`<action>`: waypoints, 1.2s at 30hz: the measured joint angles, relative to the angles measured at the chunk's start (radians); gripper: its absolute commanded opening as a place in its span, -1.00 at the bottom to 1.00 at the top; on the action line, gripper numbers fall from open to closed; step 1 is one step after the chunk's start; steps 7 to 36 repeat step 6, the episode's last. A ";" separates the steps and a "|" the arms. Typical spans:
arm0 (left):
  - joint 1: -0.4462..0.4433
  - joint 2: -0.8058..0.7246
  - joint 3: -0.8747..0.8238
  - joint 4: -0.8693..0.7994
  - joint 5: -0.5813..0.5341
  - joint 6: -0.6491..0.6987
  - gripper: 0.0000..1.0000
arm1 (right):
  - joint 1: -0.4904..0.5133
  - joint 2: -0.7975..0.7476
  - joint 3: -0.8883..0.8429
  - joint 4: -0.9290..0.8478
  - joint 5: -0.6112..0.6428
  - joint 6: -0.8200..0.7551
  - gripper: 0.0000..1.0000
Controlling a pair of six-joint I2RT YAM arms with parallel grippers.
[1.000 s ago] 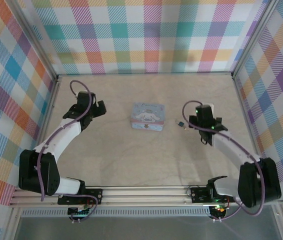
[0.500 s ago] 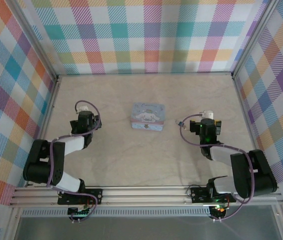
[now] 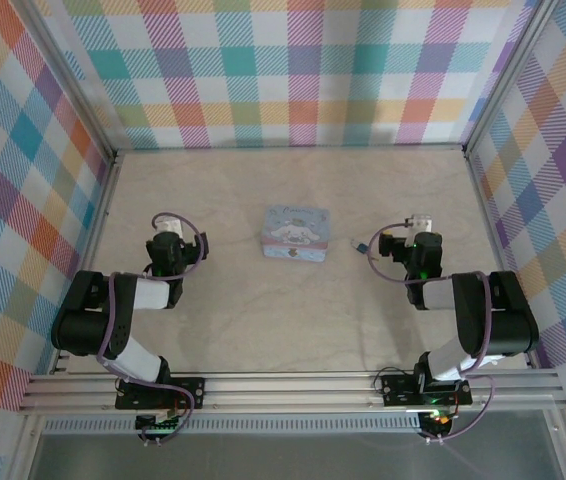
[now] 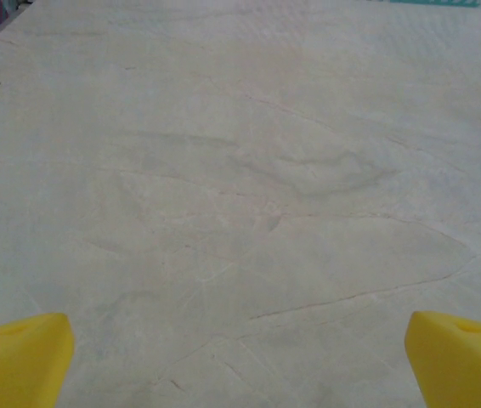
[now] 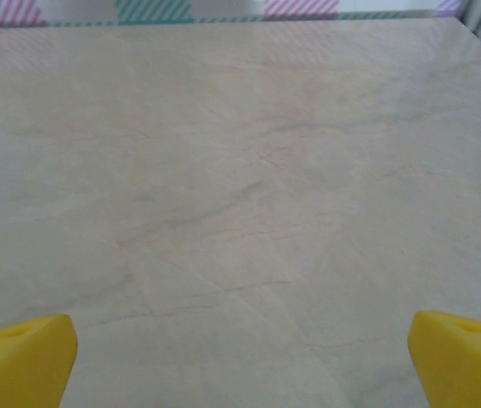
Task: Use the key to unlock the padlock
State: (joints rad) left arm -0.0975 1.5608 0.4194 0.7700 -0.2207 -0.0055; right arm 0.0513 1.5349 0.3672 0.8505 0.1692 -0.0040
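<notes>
Both arms folded low over table (image 3: 263, 190). Left gripper (image 4: 239, 361) spread wide, nothing between fingers. Right gripper (image 5: 240, 361) same, wide and empty. Padlock (image 3: 360, 244) lies on table between tin (image 3: 296, 233) and right gripper, near tin. Key too small to pick out

Both arms are pulling in! The left arm (image 3: 128, 295), stretched out in a long curve a second ago, has folded back over its base, and the left pincer (image 3: 168, 238) has drawn nearer along the worktop (image 3: 263, 320). The right arm (image 3: 483, 310) has tucked in too, and the right pincer (image 3: 420, 232) has swung from angling left to facing the far wall.
</notes>
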 measured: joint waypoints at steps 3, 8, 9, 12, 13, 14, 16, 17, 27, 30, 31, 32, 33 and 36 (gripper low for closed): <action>0.000 0.000 0.000 0.005 0.004 0.000 1.00 | -0.011 0.000 0.016 -0.010 -0.043 0.004 0.99; 0.000 0.000 0.000 0.018 0.004 0.000 1.00 | -0.029 0.000 0.028 -0.015 -0.074 0.011 0.99; 0.000 0.000 0.000 0.018 0.004 0.000 1.00 | -0.029 0.000 0.028 -0.015 -0.074 0.011 0.99; 0.000 0.000 0.000 0.018 0.004 0.000 1.00 | -0.029 0.000 0.028 -0.015 -0.074 0.011 0.99; 0.000 0.000 0.000 0.018 0.004 0.000 1.00 | -0.029 0.000 0.028 -0.015 -0.074 0.011 0.99; 0.000 0.000 0.000 0.018 0.004 0.000 1.00 | -0.029 0.000 0.028 -0.015 -0.074 0.011 0.99; 0.000 0.000 0.000 0.018 0.004 0.000 1.00 | -0.029 0.000 0.028 -0.015 -0.074 0.011 0.99; 0.000 0.000 0.000 0.018 0.004 0.000 1.00 | -0.029 0.000 0.028 -0.015 -0.074 0.011 0.99; 0.000 0.000 0.000 0.018 0.004 0.000 1.00 | -0.029 0.000 0.028 -0.015 -0.074 0.011 0.99; 0.000 0.000 0.000 0.018 0.004 0.000 1.00 | -0.029 0.000 0.028 -0.015 -0.074 0.011 0.99; 0.000 0.000 0.000 0.018 0.004 0.000 1.00 | -0.029 0.000 0.028 -0.015 -0.074 0.011 0.99; 0.000 0.000 0.000 0.018 0.004 0.000 1.00 | -0.029 0.000 0.028 -0.015 -0.074 0.011 0.99; 0.000 0.000 0.000 0.018 0.004 0.000 1.00 | -0.029 0.000 0.028 -0.015 -0.074 0.011 0.99; 0.000 0.000 0.000 0.018 0.004 0.000 1.00 | -0.029 0.000 0.028 -0.015 -0.074 0.011 0.99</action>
